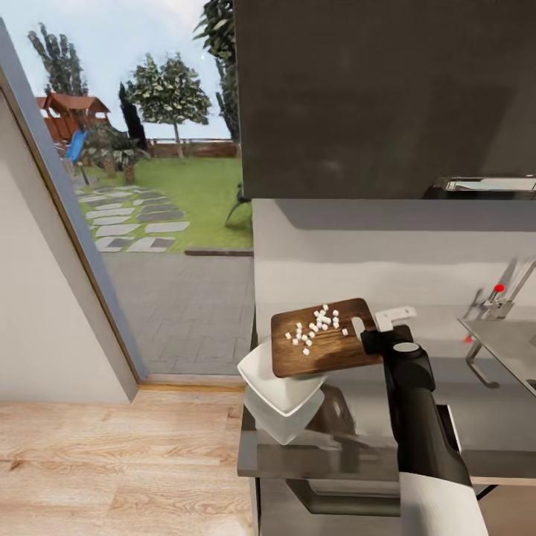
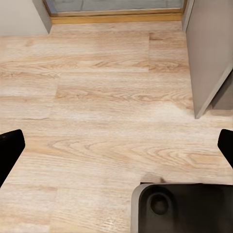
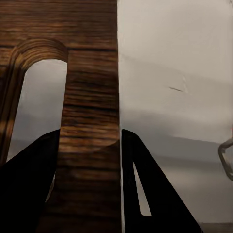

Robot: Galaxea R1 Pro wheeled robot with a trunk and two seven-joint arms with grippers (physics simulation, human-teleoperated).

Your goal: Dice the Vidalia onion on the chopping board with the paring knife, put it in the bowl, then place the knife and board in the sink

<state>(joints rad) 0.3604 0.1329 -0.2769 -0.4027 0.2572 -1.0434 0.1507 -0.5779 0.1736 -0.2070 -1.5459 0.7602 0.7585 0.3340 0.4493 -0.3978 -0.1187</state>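
Note:
My right gripper (image 1: 370,330) is shut on the slot-handle end of the dark brown chopping board (image 1: 327,344), holding it tilted above the countertop (image 1: 447,387). Several small white pieces of diced onion (image 1: 318,324) lie on the board's upper face. The board's low corner hangs over the white square bowl (image 1: 277,383) at the counter's left end. In the right wrist view the board (image 3: 92,73) sits between the right gripper's (image 3: 90,141) dark fingers. The sink (image 1: 506,339) with its chrome tap (image 1: 514,286) lies to the right. The paring knife is out of view. My left gripper (image 2: 119,145) is open above the wooden floor.
The counter's left edge (image 1: 242,447) is just beside the bowl, with wooden floor (image 1: 112,461) beyond it. A glass door (image 1: 149,186) onto a garden is at the left. A dark wall cabinet (image 1: 387,97) hangs above the counter. The robot's base (image 2: 184,208) shows in the left wrist view.

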